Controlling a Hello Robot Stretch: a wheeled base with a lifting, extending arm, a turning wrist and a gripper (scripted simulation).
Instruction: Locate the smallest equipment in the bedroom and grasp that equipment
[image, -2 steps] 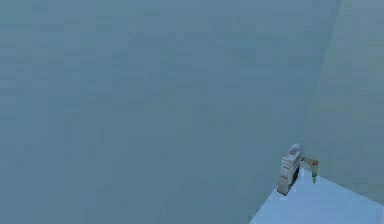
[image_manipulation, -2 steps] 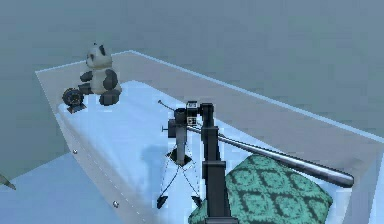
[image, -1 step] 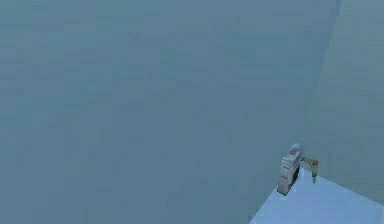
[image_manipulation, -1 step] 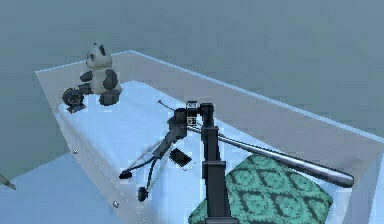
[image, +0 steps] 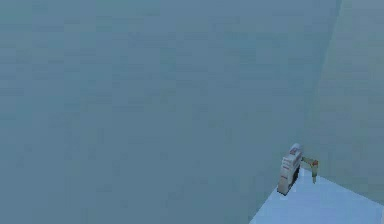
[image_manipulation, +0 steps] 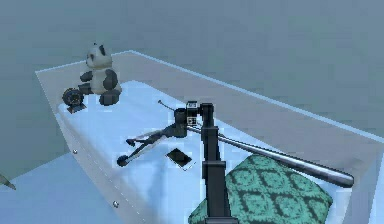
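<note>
On the bed (image_manipulation: 150, 85), in the corner at the arm side view's upper left, a small dark lump (image_manipulation: 73, 98) with rounded ends lies just beside a seated black-and-white panda (image_manipulation: 98, 72); its shape is too small to name. Toward the middle of the bed the gripper (image_manipulation: 130, 150) reaches left from its dark body, its thin fingers low over the pale sheet. It holds nothing, and its fingers stand open. A flat dark phone (image_manipulation: 180, 157) lies on the sheet just beside it, near the bed's front edge. The arm (image_manipulation: 215, 170) rises from the bottom edge, with a green patterned pillow (image_manipulation: 270, 190) to its right. Behind the pillow a long grey bat (image_manipulation: 300, 165) lies slantwise across the bed, its thin handle toward the arm and its thick end near the right edge. In the forward view a blue-grey wall (image: 150, 90) stands ahead, and at the lower right a small white thing (image: 290, 168) stands on the floor in the room's corner.
</note>
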